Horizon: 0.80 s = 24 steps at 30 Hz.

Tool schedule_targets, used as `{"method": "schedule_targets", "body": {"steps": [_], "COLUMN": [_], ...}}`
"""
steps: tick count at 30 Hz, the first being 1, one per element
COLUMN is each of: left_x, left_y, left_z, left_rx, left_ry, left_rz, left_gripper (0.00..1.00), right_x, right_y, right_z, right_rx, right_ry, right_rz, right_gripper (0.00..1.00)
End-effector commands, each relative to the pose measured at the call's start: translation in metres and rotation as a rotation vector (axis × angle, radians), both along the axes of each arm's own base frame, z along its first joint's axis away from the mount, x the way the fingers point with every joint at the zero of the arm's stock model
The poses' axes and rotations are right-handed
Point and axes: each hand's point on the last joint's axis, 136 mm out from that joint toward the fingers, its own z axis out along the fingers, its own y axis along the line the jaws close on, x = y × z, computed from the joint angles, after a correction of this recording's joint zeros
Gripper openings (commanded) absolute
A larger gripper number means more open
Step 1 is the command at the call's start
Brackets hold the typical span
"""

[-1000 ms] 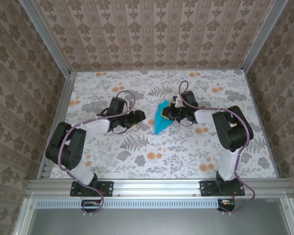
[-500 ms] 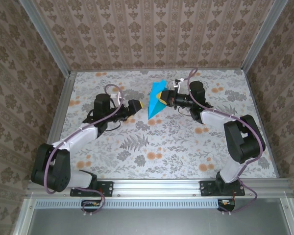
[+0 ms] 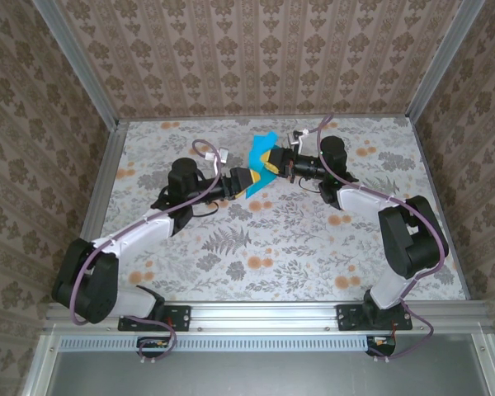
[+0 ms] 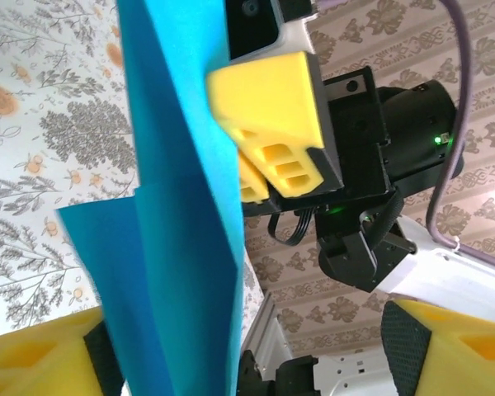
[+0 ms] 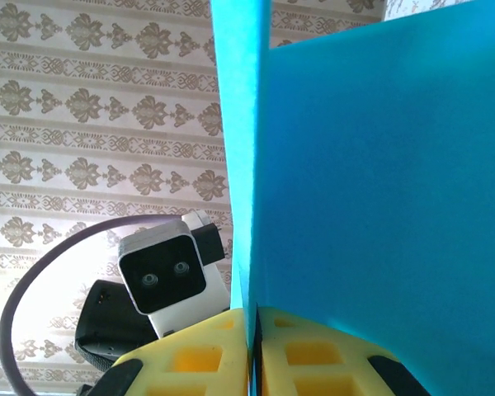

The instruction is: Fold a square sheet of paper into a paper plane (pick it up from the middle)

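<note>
Turquoise-blue paper, thin and plain, hangs in the air over the far middle of the floral-patterned tabletop, and it is not a flat square. The right wrist view shows one layer edge-on beside a broad panel, so folds are in. From above it reads as a narrow shape tapering down towards the left arm. Whether it counts as a finished plane is hard to call, since wings and final creases cannot be made out. The task looks well along, with some shaping or the set-down left.

The right hand has its yellow fingers pinched tight on the paper's folded edge. The left hand stands wide open, with one finger on either side of the hanging paper in its own wrist view, gripping nothing.

As for room, the two hands meet nose to nose, very close, with little slack between them. The patterned back wall and the aluminium frame hem in the far side and the flank. The near half of the tabletop lies open and looks the best place to bring the paper down. Its free lower point hangs clear above the tabletop.
</note>
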Motion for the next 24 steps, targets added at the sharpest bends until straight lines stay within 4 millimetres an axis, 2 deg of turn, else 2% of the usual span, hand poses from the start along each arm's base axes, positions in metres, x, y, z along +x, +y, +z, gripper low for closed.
{"method": "schedule_targets", "body": {"steps": [1, 12, 20, 24], "left_x": [0.003, 0.015, 0.022, 0.023], "left_y": [-0.004, -0.004, -0.004, -0.005], "left_z": [0.028, 0.021, 0.009, 0.005], "left_rx": [-0.059, -0.025, 0.016, 0.023], "left_ry": [-0.086, -0.077, -0.039, -0.028], "left_rz": [-0.008, 0.038, 0.058, 0.054], "left_gripper": [0.72, 0.41, 0.38, 0.32], "right_x": [-0.011, -0.015, -0.016, -0.015], "right_y": [0.002, 0.001, 0.001, 0.002], "right_z": [0.013, 0.004, 0.001, 0.001], "right_rx": [0.03, 0.032, 0.029, 0.028], "right_ry": [-0.021, 0.006, 0.002, -0.001], "right_rz": [0.036, 0.042, 0.043, 0.045], "right_gripper": [0.12, 0.12, 0.12, 0.12]}}
